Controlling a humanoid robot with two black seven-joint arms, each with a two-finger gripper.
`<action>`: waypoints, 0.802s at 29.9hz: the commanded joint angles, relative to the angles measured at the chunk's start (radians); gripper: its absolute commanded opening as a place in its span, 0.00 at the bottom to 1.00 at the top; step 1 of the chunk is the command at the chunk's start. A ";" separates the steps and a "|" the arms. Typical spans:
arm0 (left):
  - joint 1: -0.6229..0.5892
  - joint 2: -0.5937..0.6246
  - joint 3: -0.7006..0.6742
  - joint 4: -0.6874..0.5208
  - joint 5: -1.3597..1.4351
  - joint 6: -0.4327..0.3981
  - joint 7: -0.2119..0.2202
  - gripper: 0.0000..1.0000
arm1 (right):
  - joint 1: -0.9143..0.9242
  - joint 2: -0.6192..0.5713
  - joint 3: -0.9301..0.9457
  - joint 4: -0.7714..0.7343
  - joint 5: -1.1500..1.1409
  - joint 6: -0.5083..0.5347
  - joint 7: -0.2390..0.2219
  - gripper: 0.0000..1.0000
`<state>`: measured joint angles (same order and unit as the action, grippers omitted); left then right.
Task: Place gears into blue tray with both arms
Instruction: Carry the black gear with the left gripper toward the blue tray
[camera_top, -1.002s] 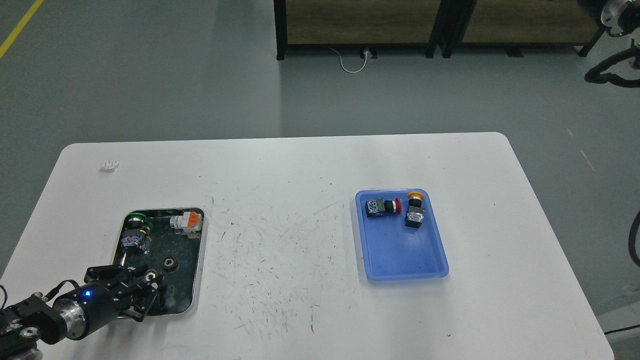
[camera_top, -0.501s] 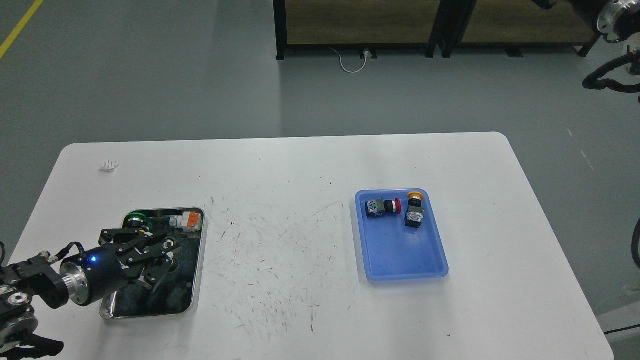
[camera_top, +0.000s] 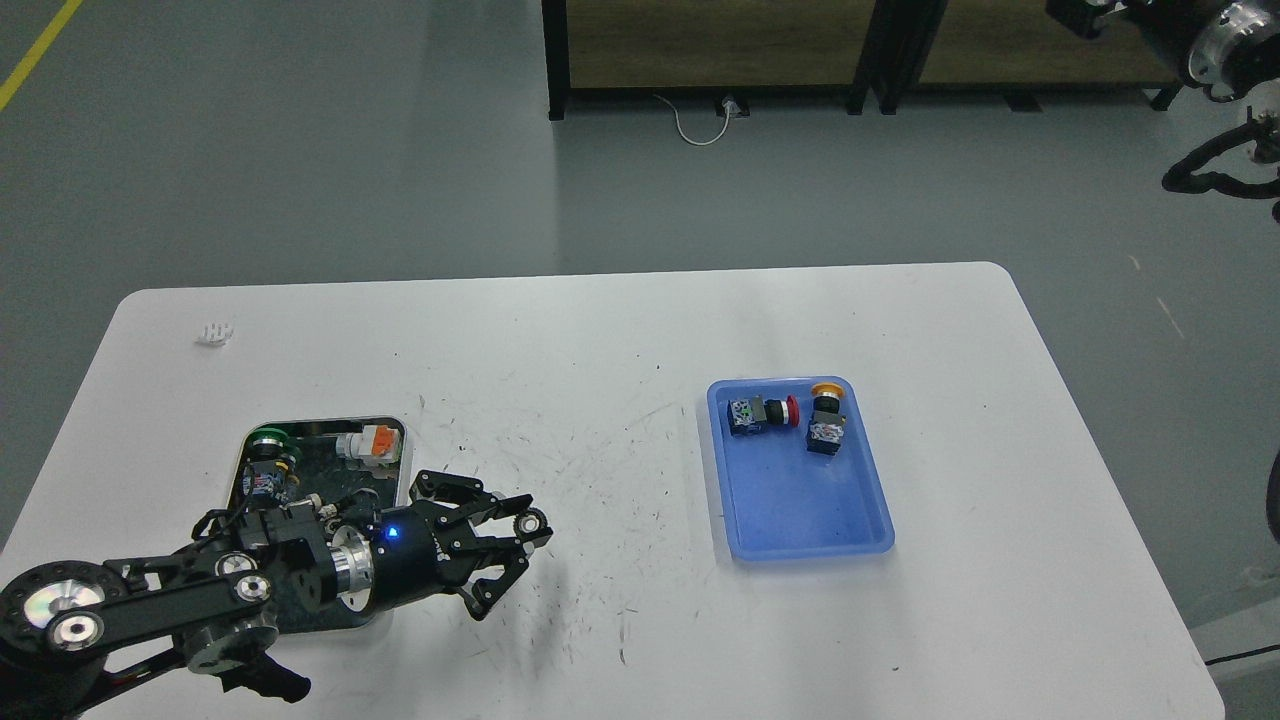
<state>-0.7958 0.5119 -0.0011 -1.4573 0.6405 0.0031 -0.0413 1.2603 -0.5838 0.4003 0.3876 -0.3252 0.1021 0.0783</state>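
My left gripper (camera_top: 512, 548) hovers low over the white table (camera_top: 620, 330), just right of the metal tray (camera_top: 404, 450). It is shut on a small black gear (camera_top: 530, 522) with a silvery hub, held at its fingertips. The blue tray (camera_top: 800, 505) lies to the right, well apart from this gripper. Any other gear is hidden; my left arm covers the front of the metal tray. My right arm (camera_top: 1215, 50) is raised at the top right corner, and its dark far end (camera_top: 1078, 14) is too small to read.
The blue tray holds a red-capped switch (camera_top: 765, 412) and a yellow-capped switch (camera_top: 826, 424) at its far end. The metal tray holds a green-capped switch (camera_top: 268, 452) and an orange-and-white part (camera_top: 372, 442). A small white piece (camera_top: 215, 333) lies at the far left.
My left gripper has lifted out of the metal tray with a gear in it and moved right, past the tray's right rim. The right arm shifted slightly at the top right.
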 joint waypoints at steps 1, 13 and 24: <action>-0.046 -0.082 0.047 0.037 -0.008 0.002 0.009 0.27 | 0.002 0.016 -0.009 -0.016 -0.002 -0.001 0.000 0.99; -0.077 -0.421 0.109 0.324 -0.012 0.002 0.020 0.27 | 0.002 0.059 -0.014 -0.042 -0.002 -0.010 0.000 0.99; -0.066 -0.512 0.115 0.557 -0.013 -0.017 0.032 0.29 | 0.004 0.062 -0.026 -0.045 -0.002 -0.010 0.001 0.99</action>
<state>-0.8653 0.0025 0.1142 -0.9505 0.6277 -0.0062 -0.0090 1.2627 -0.5249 0.3748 0.3435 -0.3268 0.0918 0.0795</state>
